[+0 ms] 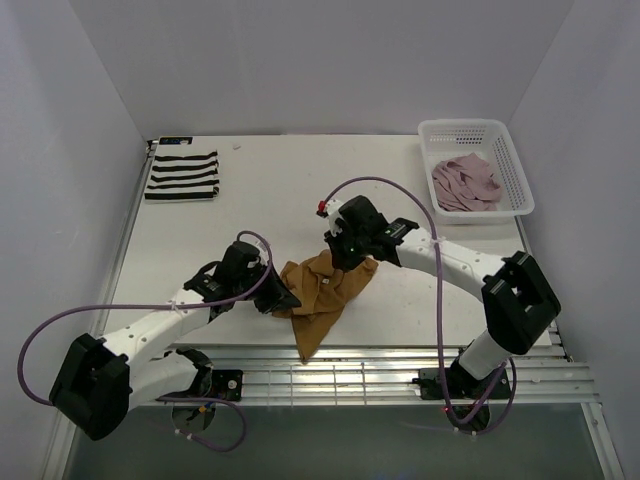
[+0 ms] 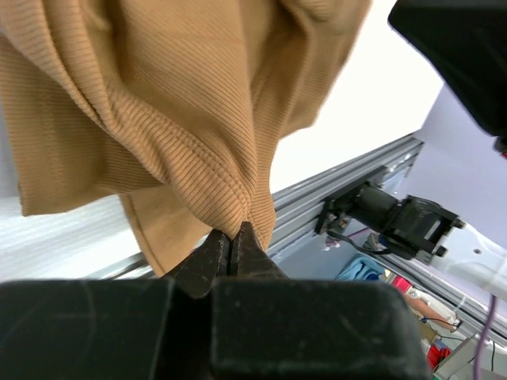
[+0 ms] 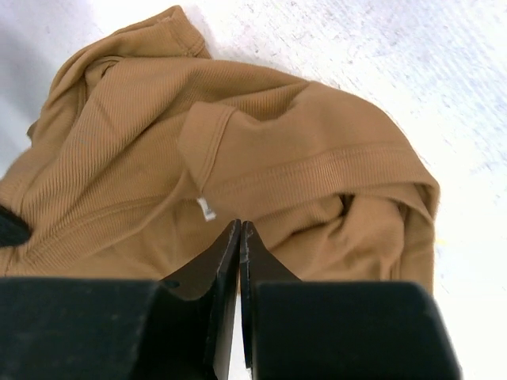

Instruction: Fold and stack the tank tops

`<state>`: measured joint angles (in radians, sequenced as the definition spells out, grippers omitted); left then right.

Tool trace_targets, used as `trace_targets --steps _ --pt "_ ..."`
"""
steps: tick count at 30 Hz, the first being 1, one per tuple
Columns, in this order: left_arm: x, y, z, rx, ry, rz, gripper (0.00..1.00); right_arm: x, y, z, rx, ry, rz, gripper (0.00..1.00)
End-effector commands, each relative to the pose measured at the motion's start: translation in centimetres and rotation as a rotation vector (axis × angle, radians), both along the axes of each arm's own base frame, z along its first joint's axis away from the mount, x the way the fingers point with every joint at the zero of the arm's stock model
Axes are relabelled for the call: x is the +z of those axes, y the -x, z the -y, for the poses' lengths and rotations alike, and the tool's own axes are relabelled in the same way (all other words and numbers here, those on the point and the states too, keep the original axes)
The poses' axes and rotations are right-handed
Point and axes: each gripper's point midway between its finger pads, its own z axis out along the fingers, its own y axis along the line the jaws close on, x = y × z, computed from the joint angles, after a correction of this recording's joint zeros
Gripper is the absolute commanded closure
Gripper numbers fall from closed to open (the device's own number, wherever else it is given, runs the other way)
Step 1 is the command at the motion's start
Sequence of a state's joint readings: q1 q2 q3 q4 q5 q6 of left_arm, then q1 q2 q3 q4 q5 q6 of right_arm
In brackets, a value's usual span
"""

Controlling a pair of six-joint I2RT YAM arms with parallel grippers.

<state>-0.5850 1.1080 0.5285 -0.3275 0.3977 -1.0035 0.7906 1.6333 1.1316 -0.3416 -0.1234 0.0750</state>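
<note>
The tan-brown tank top lies bunched near the table's front edge, between both grippers, with one end hanging over the edge. My left gripper is shut on a fold of it; in the left wrist view the ribbed cloth hangs from the pinched tips. My right gripper is shut at the top's far right edge; in the right wrist view its tips sit just over the cloth, with none showing between them. The striped top lies folded at the far left. The pink top lies crumpled in the basket.
The white mesh basket stands at the far right corner. Aluminium rails run along the table's front edge. White walls close in the left, back and right sides.
</note>
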Motion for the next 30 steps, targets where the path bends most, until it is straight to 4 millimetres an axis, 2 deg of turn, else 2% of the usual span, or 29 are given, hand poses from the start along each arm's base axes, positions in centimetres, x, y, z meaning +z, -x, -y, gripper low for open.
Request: trace_targets --steps 1,4,6,7,8,9,11,13,14,16,17,19,22,23,26,30 --pt "3.3 -1.3 0.5 0.027 0.061 0.108 1.0 3.8 0.3 0.3 0.007 -0.073 0.092 0.92" --pt "3.2 -1.3 0.5 0.041 0.055 0.096 1.0 4.2 1.4 -0.1 0.128 -0.096 0.126 0.92" --pt "2.9 -1.3 0.4 0.048 0.044 0.083 1.0 3.8 1.6 -0.6 0.209 -0.048 0.184 0.88" --pt "2.8 -1.5 0.3 0.056 0.035 0.085 1.0 3.5 1.0 -0.5 0.207 -0.009 0.223 0.82" --pt "2.7 -1.6 0.2 0.064 0.027 0.079 1.0 2.8 1.2 -0.5 0.228 0.03 0.227 0.71" --pt "2.6 -1.6 0.1 0.067 0.017 0.075 1.0 3.0 0.5 -0.6 0.22 0.052 0.259 0.61" --pt "2.8 -1.9 0.0 0.076 0.008 0.083 1.0 2.2 0.0 -0.7 0.246 0.089 0.267 0.4" --pt "2.7 -2.0 -0.1 0.083 -0.001 0.08 1.0 2.0 -0.8 -0.9 0.247 0.117 0.287 0.32" --pt "2.6 -2.0 -0.2 0.086 -0.005 0.079 1.0 1.0 -1.1 -0.9 0.251 0.139 0.275 0.3" --pt "2.3 -2.0 -0.2 0.084 -0.013 0.07 1.0 0.6 -1.5 -1.4 0.266 0.151 0.28 0.28" --pt "2.1 -1.9 -0.2 0.084 -0.015 0.064 1.0 -0.5 -2.2 -1.1 0.251 0.195 0.281 0.28" --pt "1.8 -1.8 -0.2 0.081 -0.022 0.052 1.0 -0.8 -3.1 -1.0 0.225 0.232 0.293 0.29" --pt "1.6 -1.9 -0.3 0.086 -0.029 0.052 1.0 -1.4 -3.7 -1.2 0.202 0.228 0.308 0.44" --pt "1.6 -1.9 -0.3 0.088 -0.032 0.052 1.0 -1.0 -3.7 -1.3 0.199 0.21 0.318 0.63" --pt "2.0 -2.1 -0.4 0.093 -0.033 0.063 1.0 0.6 -3.5 -1.7 0.183 0.141 0.352 0.92" --pt "2.9 -2.9 -0.6 0.12 -0.049 0.087 1.0 3.9 -3.9 -0.8 0.091 0.088 0.408 0.92"
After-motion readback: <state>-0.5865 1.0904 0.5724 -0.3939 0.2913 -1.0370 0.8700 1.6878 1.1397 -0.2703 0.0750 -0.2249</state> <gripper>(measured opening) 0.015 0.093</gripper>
